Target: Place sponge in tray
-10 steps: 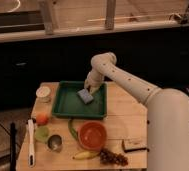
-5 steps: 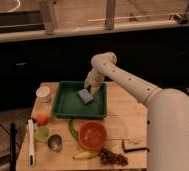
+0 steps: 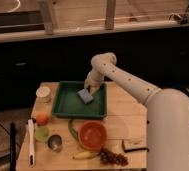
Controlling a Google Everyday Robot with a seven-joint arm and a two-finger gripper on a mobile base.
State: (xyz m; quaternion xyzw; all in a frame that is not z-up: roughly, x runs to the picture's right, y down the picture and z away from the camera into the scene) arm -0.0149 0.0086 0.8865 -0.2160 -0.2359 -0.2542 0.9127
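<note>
1. Camera view, the only one we have: our gripper (image 3: 89, 88) is down over the green tray (image 3: 68, 102), toward the tray's two o'clock corner, with the arm (image 3: 133, 86) reaching in from three o'clock.
2. The sponge (image 3: 85, 95) sits inside the tray, right at the gripper and just below it. We cannot tell whether it rests flat on the tray floor or hangs a touch above.
3. The jaws: we cannot tell whether they grip the sponge or have let go.
4. Our read on progress: the carry looks finished, sponge within the tray walls. What remains, we judge, is a confirmed release and a lift clear.
5. Around us on the wooden table (image 3: 123, 112): a white cup (image 3: 43, 93) at nine o'clock of the tray, a red bowl (image 3: 92, 135) at six, a banana (image 3: 85, 155) and grapes (image 3: 113, 158) beyond it, an orange fruit (image 3: 42, 119) and a metal cup (image 3: 54, 143) at seven.
6. Nothing crowds the tray; the way upward looks open.
</note>
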